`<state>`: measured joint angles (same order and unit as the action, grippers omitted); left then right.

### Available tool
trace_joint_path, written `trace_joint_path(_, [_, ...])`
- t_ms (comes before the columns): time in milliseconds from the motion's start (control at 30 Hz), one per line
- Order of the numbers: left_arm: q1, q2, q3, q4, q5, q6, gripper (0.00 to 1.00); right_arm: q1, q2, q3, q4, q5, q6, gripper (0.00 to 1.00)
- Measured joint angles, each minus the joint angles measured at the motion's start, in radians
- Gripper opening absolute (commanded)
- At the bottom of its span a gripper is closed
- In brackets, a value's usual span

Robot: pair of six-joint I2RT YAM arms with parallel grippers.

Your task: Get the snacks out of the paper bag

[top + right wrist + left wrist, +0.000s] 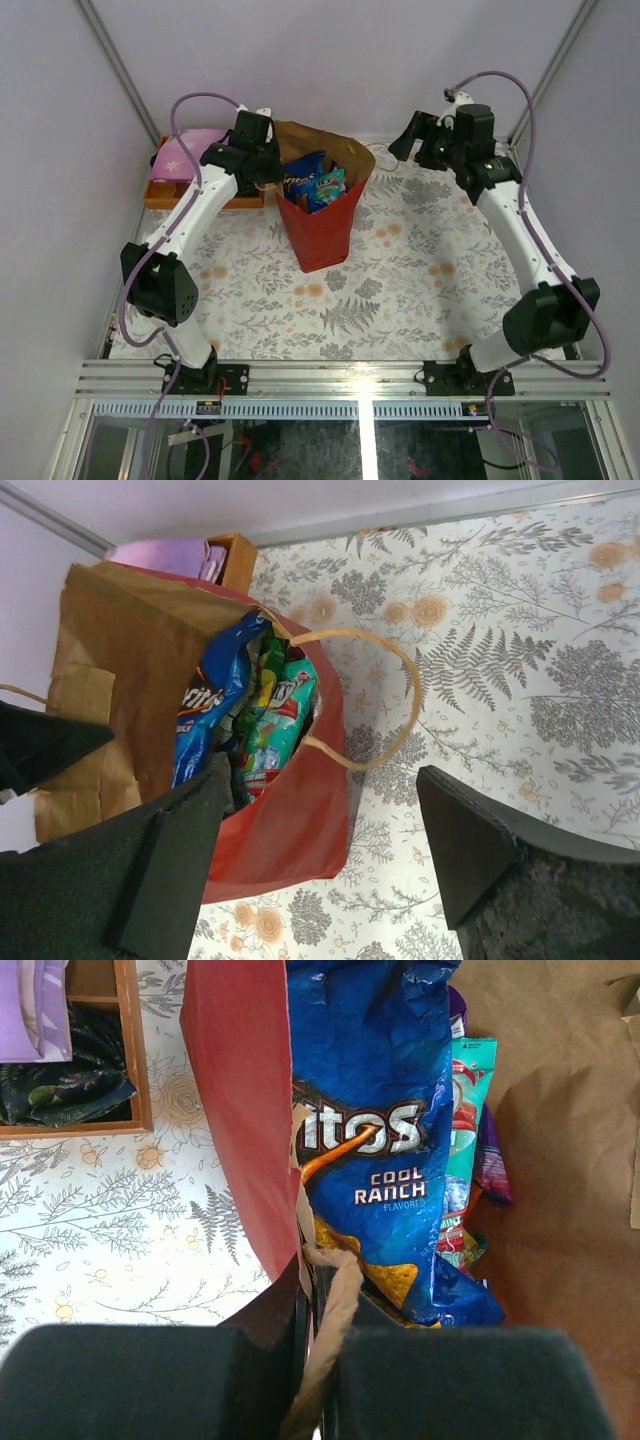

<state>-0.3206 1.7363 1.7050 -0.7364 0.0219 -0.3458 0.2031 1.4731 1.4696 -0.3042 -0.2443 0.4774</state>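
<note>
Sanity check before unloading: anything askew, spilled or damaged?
Nothing spilled or torn. The paper bag stands upright, Doritos bag inside. Only oddity: left gripper pinches the rim with a cord handle caught in.

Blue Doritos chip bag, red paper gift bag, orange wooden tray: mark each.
Blue Doritos chip bag point(370, 1140), left wrist view, printed front.
Red paper gift bag point(322, 232), top external view, outer wall.
Orange wooden tray point(160, 195), top external view, front wall.

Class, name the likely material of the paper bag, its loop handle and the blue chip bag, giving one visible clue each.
The paper bag: stiff paper, matte red outside, brown kraft inside; it holds sharp creases. The loop handle: probably twisted paper or fibre cord, tan and dull. The blue chip bag: thin plastic film, glossy, with fine crinkles catching light.
</note>
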Motion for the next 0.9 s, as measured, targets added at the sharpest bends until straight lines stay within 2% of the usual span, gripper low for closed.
trace_joint_path(100, [-0.006, 0.004, 0.007, 0.000, -0.002, 0.001, 0.00, 0.032, 0.108, 0.092, -0.042, 0.000, -0.033, 0.83])
trace_joint_path(400, [-0.015, 0.010, 0.017, -0.003, -0.008, 0.005, 0.00, 0.159, 0.400, 0.296, -0.145, 0.018, -0.094, 0.73])
trace_joint_path(433, [-0.016, 0.010, 0.017, -0.004, -0.009, 0.006, 0.00, 0.164, 0.414, 0.303, -0.154, 0.020, -0.096, 0.68])
trace_joint_path(500, [-0.016, 0.010, 0.017, -0.006, -0.013, 0.008, 0.00, 0.172, 0.433, 0.306, -0.174, 0.027, -0.100, 0.34])
trace_joint_path(533, [-0.016, 0.010, 0.017, -0.006, -0.014, 0.008, 0.00, 0.172, 0.435, 0.306, -0.181, 0.027, -0.108, 0.21])
trace_joint_path(567, [-0.016, 0.010, 0.017, -0.006, -0.015, 0.008, 0.00, 0.175, 0.435, 0.306, -0.185, 0.027, -0.103, 0.12])
trace_joint_path(600, [-0.016, 0.010, 0.017, -0.007, -0.017, 0.008, 0.00, 0.177, 0.433, 0.306, -0.182, 0.027, -0.100, 0.09])
trace_joint_path(733, [-0.022, 0.011, 0.019, -0.009, -0.023, 0.008, 0.00, 0.197, 0.425, 0.306, -0.179, 0.043, -0.080, 0.06])
trace_joint_path(900, [-0.054, 0.025, 0.039, -0.023, -0.026, 0.019, 0.00, 0.283, 0.415, 0.319, -0.180, 0.092, -0.079, 0.07])
